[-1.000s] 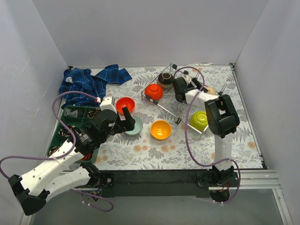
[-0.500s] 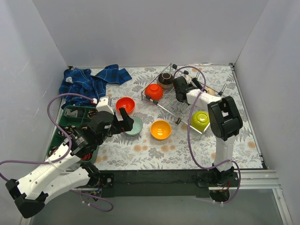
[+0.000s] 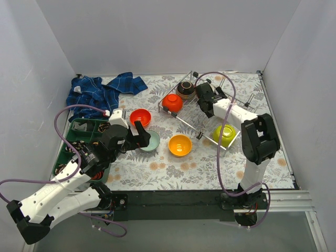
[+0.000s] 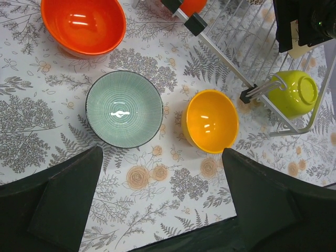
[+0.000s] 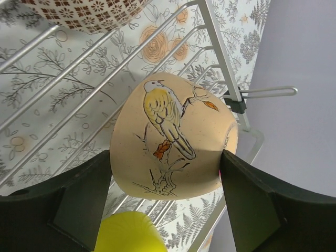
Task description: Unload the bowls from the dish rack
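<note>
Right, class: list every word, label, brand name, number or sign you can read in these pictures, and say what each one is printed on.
None: no readable text in any view.
The round beige bowl between the right claw's fingers carries a painted bird on a branch, without lettering.
The white bowl with a brown checked pattern and the floral tablecloth show patterns only.

Surface [image 3: 173, 170]: floral-print cover. Directly on it: blue cloth [image 3: 102, 90], far-left corner; green compartment tray [image 3: 79, 137], left edge; dish rack [image 3: 210, 113], far-right area; 3 bowls mid-surface: red-orange [image 3: 140, 117], pale mint [image 3: 150, 140], yellow-orange [image 3: 180, 145].
</note>
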